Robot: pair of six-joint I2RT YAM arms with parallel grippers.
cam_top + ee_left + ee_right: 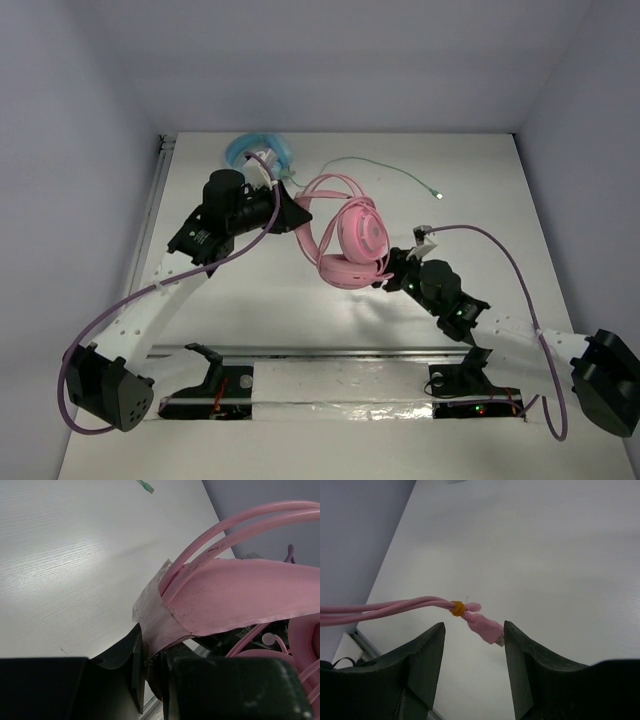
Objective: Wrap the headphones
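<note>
The pink headphones (pixel 352 240) are held above the table's middle, earcups together and hanging down. My left gripper (pixel 298 212) is shut on the wide pink headband strap; in the left wrist view the taped strap end (pixel 155 625) is pinched between the jaws of the gripper (pixel 150 652), and the thin double headband (pixel 235 525) arcs away. My right gripper (pixel 393 270) is open just right of the earcups. In the right wrist view the pink cable's plug (pixel 487 628), with an orange band (pixel 458 608) behind it, hangs between the open jaws of the gripper (pixel 474 630), close to the right finger.
Light blue headphones (pixel 258 152) lie at the back behind the left arm. Their green cable (pixel 395 172) runs right to a plug (pixel 437 195), also in the left wrist view (pixel 146 486). A metal rail (pixel 330 352) crosses the near edge.
</note>
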